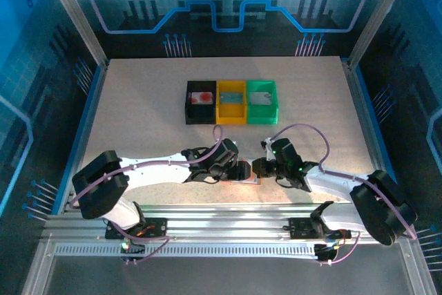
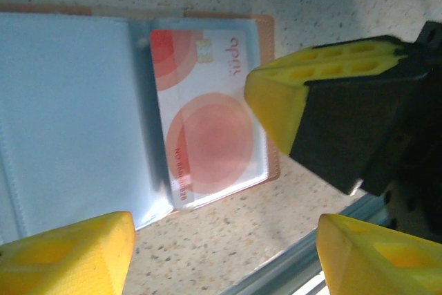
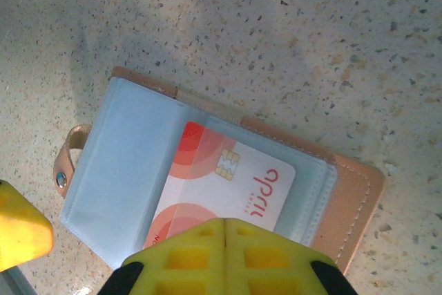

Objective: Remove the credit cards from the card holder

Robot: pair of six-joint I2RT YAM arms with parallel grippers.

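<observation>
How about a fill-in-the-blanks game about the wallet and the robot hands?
The card holder lies ____ on the table.
The card in its clear pocket shows ____ circles.
The right gripper has its jaws ____.
The middle bin, between the black bin and the green bin, is coloured ____.

Missing words: open; red; shut; yellow.

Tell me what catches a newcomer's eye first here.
An open wallet lies at the near edge of the table, a red-and-white card tucked in its clear sleeve. The shut right hand points down at that card. Farther back, a black bin, a yellow bin and a green bin stand in a row.
</observation>
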